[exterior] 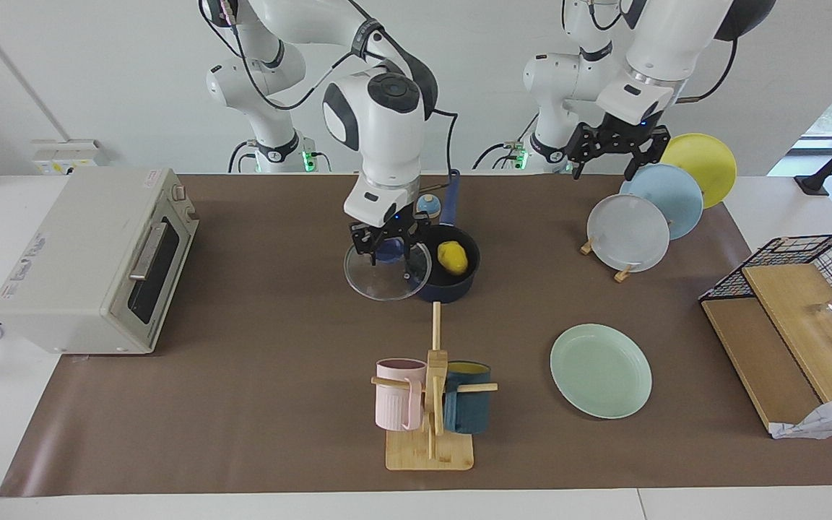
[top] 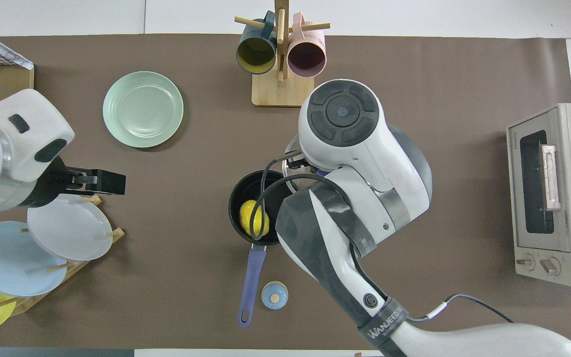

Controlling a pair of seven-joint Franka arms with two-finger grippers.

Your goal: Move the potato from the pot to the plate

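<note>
The yellow potato (exterior: 452, 257) lies inside the navy pot (exterior: 463, 287), whose long handle (exterior: 450, 195) points toward the robots. The potato (top: 250, 215) and the pot (top: 246, 188) also show in the overhead view. My right gripper (exterior: 387, 249) is shut on the knob of a glass lid (exterior: 387, 278) and holds it beside the pot, toward the right arm's end, so the pot stands uncovered. The mint-green plate (exterior: 601, 370) lies farther from the robots, toward the left arm's end, and shows in the overhead view (top: 142, 109). My left gripper (exterior: 606, 167) moves, open, over the plate rack.
A rack holds a grey-white plate (exterior: 627, 232), a light blue plate (exterior: 665, 198) and a yellow plate (exterior: 705, 166). A mug tree (exterior: 430, 404) carries a pink mug and a dark blue mug. A toaster oven (exterior: 98, 260), a wire basket with boards (exterior: 799, 318) and a small blue knob (top: 274, 295) are also there.
</note>
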